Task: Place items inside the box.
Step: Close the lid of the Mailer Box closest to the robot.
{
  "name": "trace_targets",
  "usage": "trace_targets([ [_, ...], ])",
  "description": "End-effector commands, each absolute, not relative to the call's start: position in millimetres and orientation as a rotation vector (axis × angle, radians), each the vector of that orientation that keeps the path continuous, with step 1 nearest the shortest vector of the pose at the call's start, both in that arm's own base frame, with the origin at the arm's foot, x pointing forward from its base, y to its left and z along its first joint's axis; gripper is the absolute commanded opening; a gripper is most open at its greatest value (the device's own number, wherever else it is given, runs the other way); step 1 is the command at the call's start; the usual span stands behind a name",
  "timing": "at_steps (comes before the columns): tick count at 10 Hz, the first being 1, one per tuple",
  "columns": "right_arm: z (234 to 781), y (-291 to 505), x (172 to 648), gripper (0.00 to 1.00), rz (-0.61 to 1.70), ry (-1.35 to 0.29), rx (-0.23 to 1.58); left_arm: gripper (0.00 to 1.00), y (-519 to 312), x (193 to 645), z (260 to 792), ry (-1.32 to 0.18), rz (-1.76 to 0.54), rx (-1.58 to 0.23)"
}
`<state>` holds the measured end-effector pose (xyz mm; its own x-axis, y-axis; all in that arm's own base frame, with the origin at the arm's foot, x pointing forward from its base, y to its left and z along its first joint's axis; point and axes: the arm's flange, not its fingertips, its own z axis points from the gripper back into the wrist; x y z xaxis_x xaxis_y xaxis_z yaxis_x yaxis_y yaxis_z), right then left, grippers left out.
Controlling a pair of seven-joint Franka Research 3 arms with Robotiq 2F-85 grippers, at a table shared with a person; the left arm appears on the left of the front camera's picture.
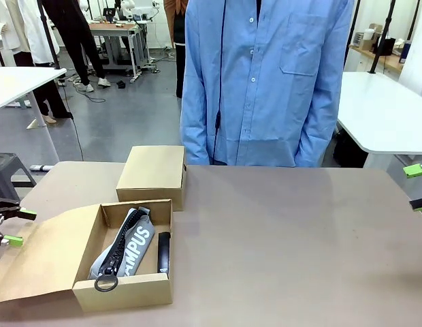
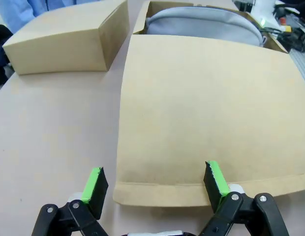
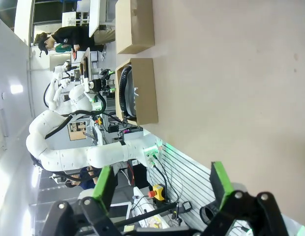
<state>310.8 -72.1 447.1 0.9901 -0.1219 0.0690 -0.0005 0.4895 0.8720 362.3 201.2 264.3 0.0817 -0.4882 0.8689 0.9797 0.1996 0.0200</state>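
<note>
"CAMPUS" pouch [image 1: 133, 246] in box [image 1: 122, 291]

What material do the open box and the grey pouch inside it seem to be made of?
Open box: looks like plain brown cardboard, matte, with a flat folded-out flap.
Grey pouch: probably soft woven fabric, matte, sagging slightly, with white printed letters and a black zip ending in a ring pull.
</note>
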Motion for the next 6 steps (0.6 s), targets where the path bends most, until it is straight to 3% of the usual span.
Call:
trace_targets([
  [1,451,-71,311,1.00,-0.083,-0.130,1.077,1.00,202,345,210,-0.924,-1.306,-0.701],
  [3,451,-71,311,1.00,-0.083,-0.130,1.077,1.00,191,345,207,-0.910,-1.324,-0.763],
  [4,451,-71,311,1.00,-0.083,-0.130,1.077,1.00,187,344,208,-0.932,-1.327,-0.810],
  [5,451,-71,311,1.00,-0.083,-0.130,1.077,1.00,185,346,219,-1.028,-1.267,-0.975],
  [6,451,-71,311,1.00,-0.083,-0.130,1.077,1.00,185,346,219,-1.033,-1.264,-0.975],
])
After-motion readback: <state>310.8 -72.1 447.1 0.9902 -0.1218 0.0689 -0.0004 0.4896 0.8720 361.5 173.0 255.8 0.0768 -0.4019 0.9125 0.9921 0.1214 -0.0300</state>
